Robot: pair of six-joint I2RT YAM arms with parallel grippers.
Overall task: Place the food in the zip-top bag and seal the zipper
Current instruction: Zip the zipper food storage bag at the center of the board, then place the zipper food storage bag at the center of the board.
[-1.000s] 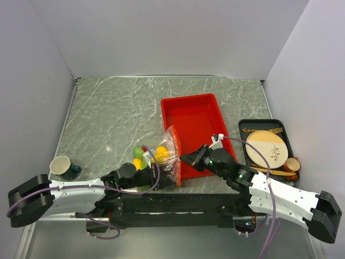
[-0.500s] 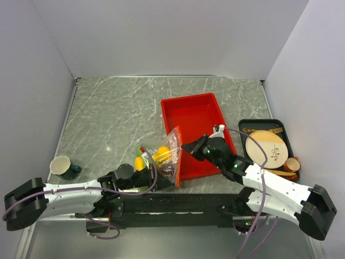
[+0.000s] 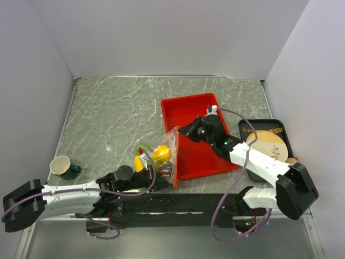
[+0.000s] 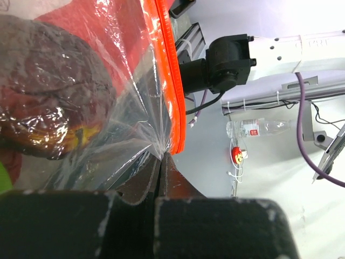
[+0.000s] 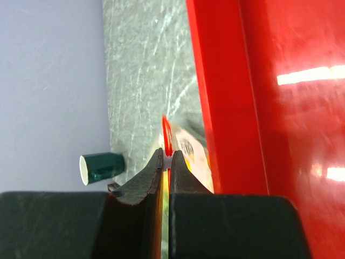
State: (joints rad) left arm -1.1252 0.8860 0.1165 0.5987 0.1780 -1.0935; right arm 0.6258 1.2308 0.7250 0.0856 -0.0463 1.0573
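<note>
Top view, clock directions taken from table centre. Grey-veined marble table (image 3: 118, 108) is flanked by pale walls. A red rectangular plastic tray (image 3: 200, 157) is seen just off centre toward 3 o'clock, long axis running 12 to 6. A black rectangular tray (image 3: 260, 121) is set at the 4 o'clock edge, and a tan round plate (image 3: 267, 145) with wooden cutlery is carried on it. The clear crinkly plastic zip-top bag (image 3: 168, 144) is found at 6 o'clock, just beside the red tray's left wall; whether the two touch cannot be told. A dark green cup with a pale inside (image 3: 63, 167) is noted at 8 o'clock, well apart from the bag. The food is held inside the bag: a yellow toy piece (image 3: 160, 154), a green one (image 3: 141, 149) and a dark red one (image 3: 166, 170), the last pressed against the film in the left wrist view (image 4: 48, 108). The orange-red zipper (image 3: 176, 157) is stretched along the bag's 3 o'clock edge, from 12 down to 6. The left gripper (image 3: 159, 181) is pressed together on the bag film at the zipper's 6 o'clock end (image 4: 160, 162). The right gripper (image 3: 181, 131) is pinched on the zipper at its 12 o'clock end (image 5: 167, 159).
</note>
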